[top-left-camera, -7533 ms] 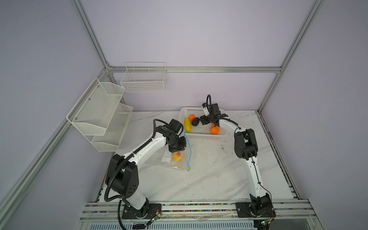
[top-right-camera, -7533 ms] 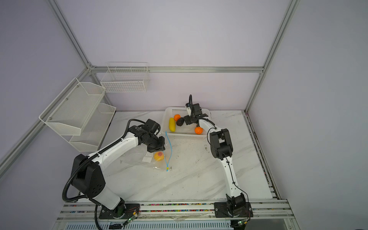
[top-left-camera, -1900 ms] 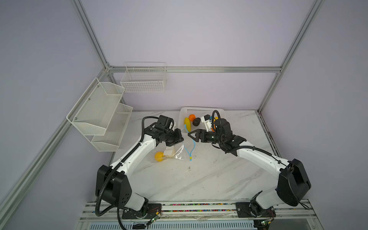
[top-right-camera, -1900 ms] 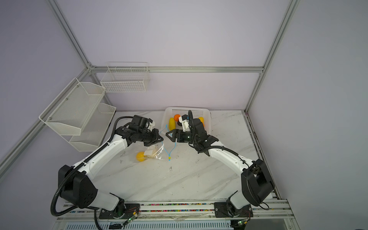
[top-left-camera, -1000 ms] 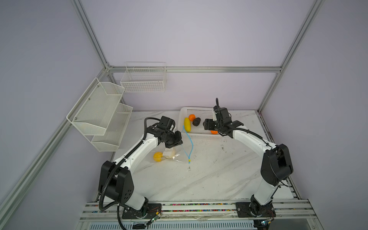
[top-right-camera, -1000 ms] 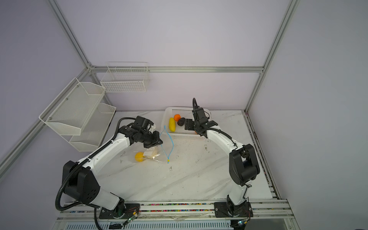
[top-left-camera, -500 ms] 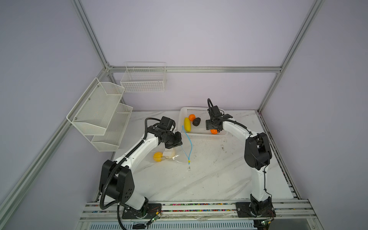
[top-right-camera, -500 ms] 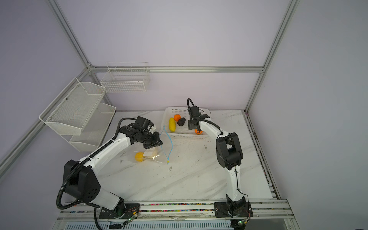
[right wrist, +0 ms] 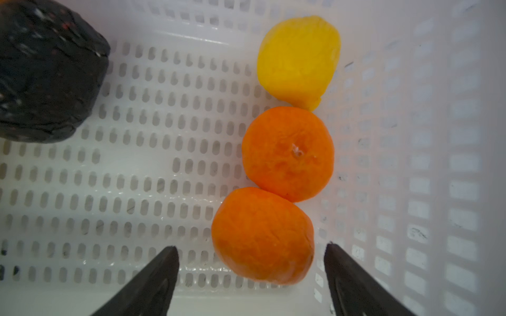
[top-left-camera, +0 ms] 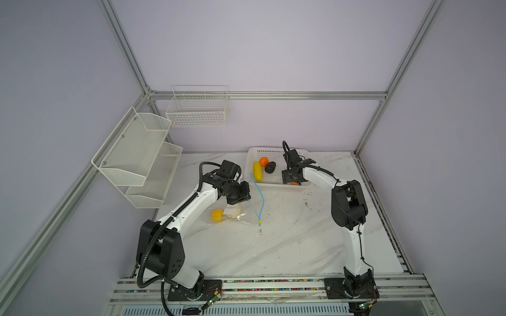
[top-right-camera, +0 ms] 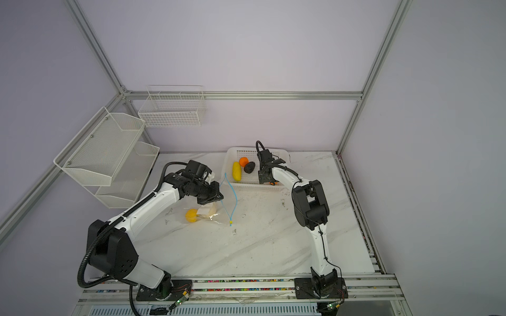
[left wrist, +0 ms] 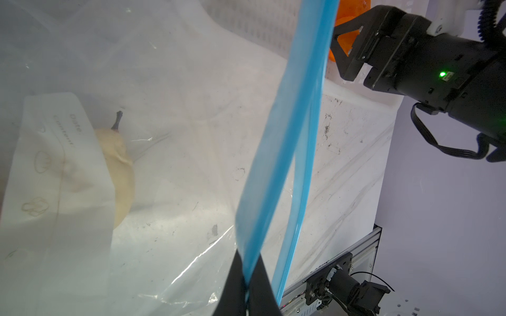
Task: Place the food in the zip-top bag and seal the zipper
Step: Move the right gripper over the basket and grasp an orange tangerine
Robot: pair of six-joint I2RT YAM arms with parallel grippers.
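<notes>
The clear zip-top bag (top-left-camera: 241, 217) lies on the table, its mouth lifted. My left gripper (left wrist: 247, 290) is shut on one lip of the light-blue zipper (left wrist: 287, 136), whose slider tab (top-left-camera: 259, 223) rests on the table. Inside the bag are a cream lumpy ball (left wrist: 120, 169) and a yellow round (top-left-camera: 216, 215). My right gripper (right wrist: 249, 246) hangs open inside the white basket (top-left-camera: 273, 187), its fingers on either side of an orange ball (right wrist: 262, 235) without touching it. Beyond that ball lie a second orange ball (right wrist: 287, 153) and a yellow round (right wrist: 298, 60).
The basket also holds a long yellow piece (top-left-camera: 256, 171), an orange ball (top-left-camera: 264, 161) and a black lump (top-left-camera: 270, 167). White wire shelves (top-left-camera: 137, 161) hang on the left wall and a wire basket (top-left-camera: 197, 109) on the back wall.
My right gripper has swung from the bag's mouth back over the basket and opened wider above the orange ball. My left gripper keeps holding the zipper lip up.
</notes>
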